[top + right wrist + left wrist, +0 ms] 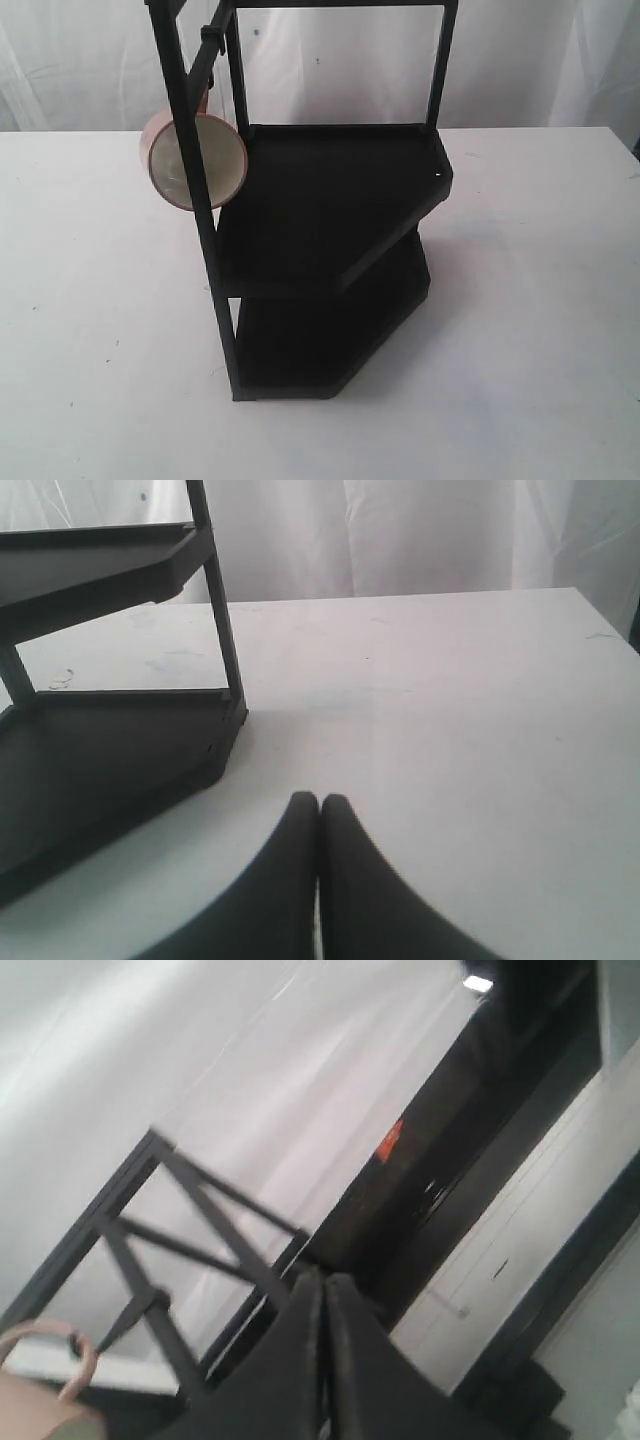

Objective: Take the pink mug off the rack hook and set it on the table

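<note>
The pink mug (pixel 193 160) hangs by its handle on the rack hook (pixel 209 38), its cream inside facing the exterior camera, behind the black rack's left front post. In the left wrist view the mug's handle (pixel 75 1375) shows at the edge, beside the rack's thin bars (pixel 190 1250). My left gripper (pixel 325 1280) is shut and empty, raised near the rack's top frame. My right gripper (pixel 320 802) is shut and empty, low over the white table (pixel 450 710), to the side of the rack's lower shelf (pixel 110 750). Neither gripper appears in the exterior view.
The tall black two-shelf rack (pixel 330 200) stands mid-table with both shelves bare. White curtain (pixel 330 60) hangs behind the table. A dark doorway or cabinet (pixel 470 1130) shows in the left wrist view's background.
</note>
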You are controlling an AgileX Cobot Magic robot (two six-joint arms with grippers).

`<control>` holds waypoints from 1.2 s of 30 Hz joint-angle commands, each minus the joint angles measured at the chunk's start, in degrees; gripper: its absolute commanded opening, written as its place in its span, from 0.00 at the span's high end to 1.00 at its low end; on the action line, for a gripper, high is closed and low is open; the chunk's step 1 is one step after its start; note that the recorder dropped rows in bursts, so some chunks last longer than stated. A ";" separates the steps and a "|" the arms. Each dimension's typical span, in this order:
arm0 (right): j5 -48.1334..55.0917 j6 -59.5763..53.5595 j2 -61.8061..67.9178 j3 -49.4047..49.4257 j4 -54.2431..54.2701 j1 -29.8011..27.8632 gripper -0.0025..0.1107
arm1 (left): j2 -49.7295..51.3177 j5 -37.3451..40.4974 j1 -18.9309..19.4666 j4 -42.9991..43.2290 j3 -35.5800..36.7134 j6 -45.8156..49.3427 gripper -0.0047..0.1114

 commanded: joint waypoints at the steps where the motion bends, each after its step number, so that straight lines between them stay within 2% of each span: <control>1: -0.84 0.18 -0.33 0.41 -0.20 -0.25 0.98 | -0.31 1.06 -2.69 -22.84 1.16 28.15 0.71; 4: -0.73 0.18 -0.33 0.41 -0.20 -0.25 0.98 | -1.14 17.00 -4.24 -30.53 0.80 48.69 0.47; 5: -0.73 0.18 -0.33 0.41 -0.20 -0.25 0.98 | -1.65 25.34 -4.63 -30.40 0.25 51.36 0.41; 8: -0.73 0.18 -0.33 0.41 -0.20 -0.25 0.98 | -2.92 48.14 -6.47 -26.08 -1.09 45.98 0.36; 9: -0.73 0.18 -0.33 0.41 -0.20 -0.25 0.98 | -3.61 53.35 -7.57 -23.93 -1.36 45.53 0.35; 11: -0.73 0.18 -0.33 0.41 -0.20 -0.25 0.98 | -4.78 58.19 -9.42 -21.70 -1.45 46.47 0.35; 15: -0.72 0.29 -0.33 0.41 -0.20 -0.25 0.98 | -5.17 59.45 -13.09 -17.69 -1.45 48.44 0.35; 24: -0.84 0.29 -0.33 0.41 -0.20 -0.25 0.98 | -2.12 66.74 -22.35 -18.75 1.32 56.43 0.35; 27: -0.84 0.29 -0.33 0.41 -0.20 -0.25 0.98 | -0.52 66.45 -23.37 -27.60 1.42 61.52 0.36; 31: -0.72 0.29 -0.33 0.41 -0.20 -0.25 0.98 | 2.21 63.88 -23.37 -43.46 1.42 74.71 0.36; 36: -0.72 0.29 -0.33 0.41 -0.20 -0.25 0.98 | 6.41 60.58 -23.37 -51.07 -0.59 81.53 0.36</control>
